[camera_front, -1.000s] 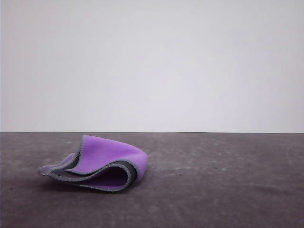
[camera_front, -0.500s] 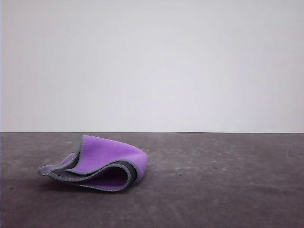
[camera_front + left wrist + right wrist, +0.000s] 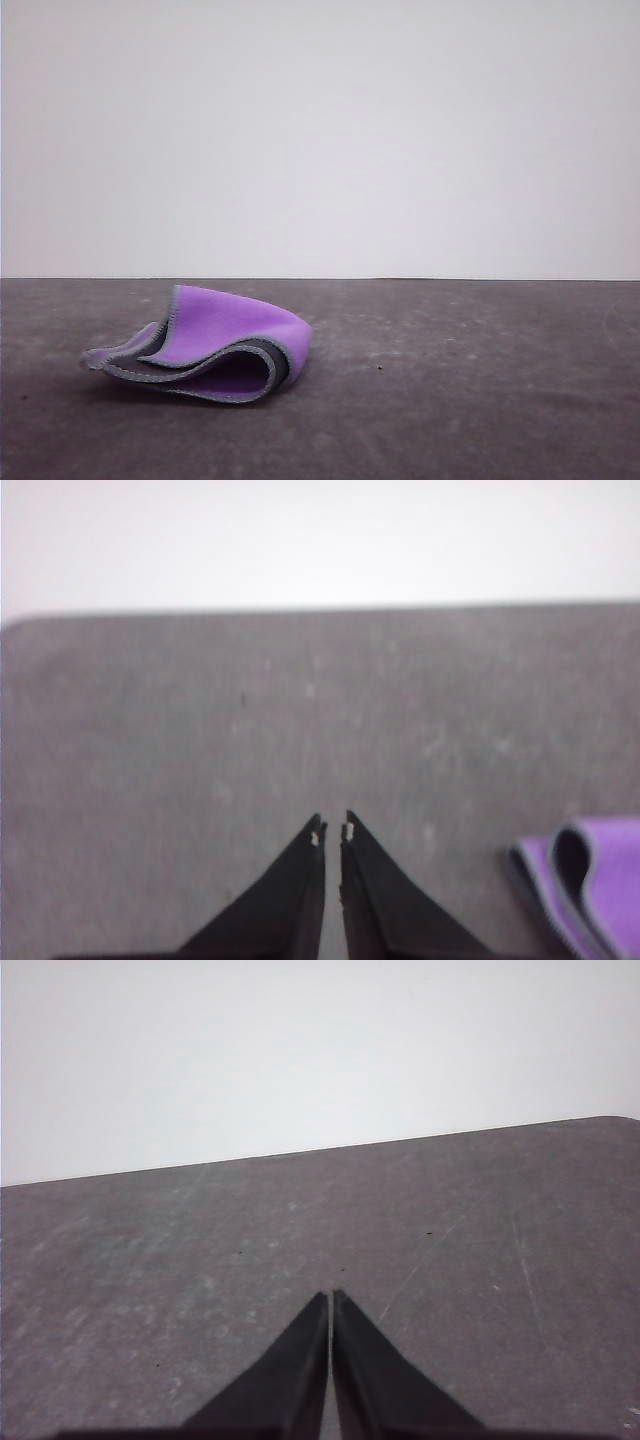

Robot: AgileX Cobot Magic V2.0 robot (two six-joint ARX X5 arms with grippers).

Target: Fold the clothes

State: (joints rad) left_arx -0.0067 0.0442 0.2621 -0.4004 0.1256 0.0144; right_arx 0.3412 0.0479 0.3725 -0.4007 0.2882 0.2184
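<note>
The clothes [image 3: 205,345] are one small cloth, bright purple outside and dark grey inside with light grey stitched edging. It lies loosely folded over itself on the dark grey table [image 3: 450,400], left of centre in the front view. In the left wrist view an edge of the clothes [image 3: 590,880] shows off to the side of my left gripper [image 3: 333,832], which is shut on nothing above bare table. My right gripper [image 3: 331,1298] is also shut, its black fingers [image 3: 290,1370] together over bare table with nothing held.
A plain white wall [image 3: 320,140] stands behind the table's far edge. A rounded table corner [image 3: 20,625] shows in the left wrist view and another rounded table corner [image 3: 620,1120] in the right wrist view. Faint scratches mark the table top.
</note>
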